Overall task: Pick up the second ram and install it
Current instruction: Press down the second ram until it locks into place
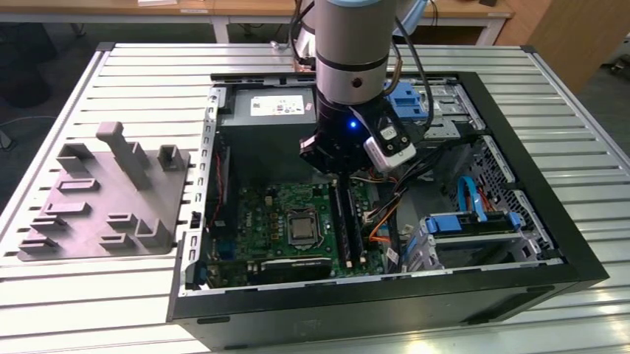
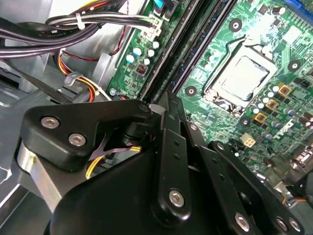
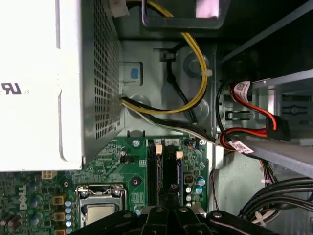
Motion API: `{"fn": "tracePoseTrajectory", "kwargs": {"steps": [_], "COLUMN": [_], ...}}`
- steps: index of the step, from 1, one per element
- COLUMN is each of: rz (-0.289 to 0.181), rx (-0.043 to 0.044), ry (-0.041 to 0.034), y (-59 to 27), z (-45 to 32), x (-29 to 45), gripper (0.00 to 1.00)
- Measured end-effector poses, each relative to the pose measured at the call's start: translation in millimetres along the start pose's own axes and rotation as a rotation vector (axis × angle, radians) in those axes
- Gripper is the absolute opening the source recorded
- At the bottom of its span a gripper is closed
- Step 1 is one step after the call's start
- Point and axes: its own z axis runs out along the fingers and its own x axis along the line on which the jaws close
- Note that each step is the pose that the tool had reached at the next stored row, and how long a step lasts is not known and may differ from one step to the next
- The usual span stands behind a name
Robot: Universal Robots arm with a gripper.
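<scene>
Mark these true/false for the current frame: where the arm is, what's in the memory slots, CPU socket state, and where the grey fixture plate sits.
1. The claw is down inside the open black computer case, over the green motherboard. True.
2. The grey moulded fixture plate with upright blocks sits inside the case. False: it lies on the slatted metal table, outside the case on the exterior view's left.
3. A long thin dark memory card stands in the slots beside the square silver CPU socket. True.
4. A cooler covers the CPU socket. False: the socket's metal top is bare in both wrist views.
5. The case's side panel is closed. False: the interior is open to view.
</scene>
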Motion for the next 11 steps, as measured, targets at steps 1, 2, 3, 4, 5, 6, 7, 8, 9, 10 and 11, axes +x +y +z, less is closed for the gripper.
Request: {"fn": "tracePoseTrajectory", "kwargs": {"steps": [1,2,3,4,5,6,7,8,9,10,11], "rz": [0.0,0.0,0.0,0.0,0.0,0.0,0.0,0.0,0.0,0.0,0.0], "rx": [0.0001,0.0,0.0001,0.0,0.0,0.0,-0.0002,-0.0003,0.0,0.0002,0.0002], "ry": [0.0,-0.0001,-0.0002,-0.0007,-0.0009,-0.0012,-0.0014,-0.0016,-0.0015,-0.0016,-0.0018], "y": [0.0,0.0,1.5,3.7,5.9,7.7,8.5,8.6,8.6,8.5,8.5], "z": [0.0,0.0,0.1,0.4,0.9,1.6,2.6,3.5,4.0,4.4,4.7], "x": [0.0,0.0,0.2,0.2,0.3,0.4,0.7,1.3,2.2,3.6,5.3], "gripper": [0.1,0.1,0.1,0.1,0.1,0.1,0.1,0.1,0.1,0.1,0.1]}}
